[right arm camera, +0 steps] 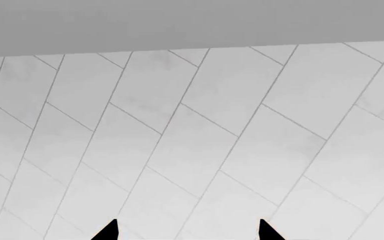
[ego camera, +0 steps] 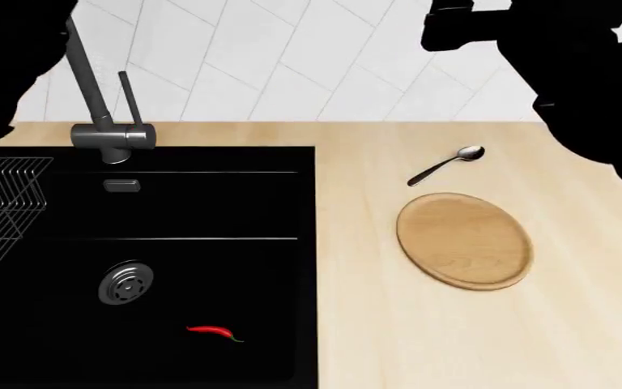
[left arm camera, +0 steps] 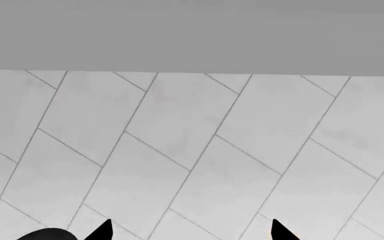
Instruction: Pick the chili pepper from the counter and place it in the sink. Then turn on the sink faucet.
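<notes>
Down at about seven o'clock in the head view, the tiny bright red chili pepper with its green stem [ego camera: 213,332] lies on the floor of the large matte black rectangular sink [ego camera: 236,203], just beside the round metal drain [ego camera: 125,283], long axis roughly nine-to-three, stem toward three. So the placing looks done, and the tall dark grey metal sink faucet [ego camera: 100,121] is what matters now! It stands on the sink's far rim at roughly eleven o'clock, thin upright lever handle [ego camera: 127,97] just to its three o'clock side. Both arms are raised high, dark shapes at the top corners; the left one sits much nearer the lever, which lies below and toward its three o'clock, so I'd judge that arm the one to use. The left end effector [left arm camera: 190,231] shows two tips spread apart with nothing between them, facing white wall tile; same for the right end effector [right arm camera: 188,231]. Over on the light beige wood-grain tabletop [ego camera: 570,340], the metal spoon [ego camera: 447,164] and round wooden plate [ego camera: 465,241] sit well clear.
</notes>
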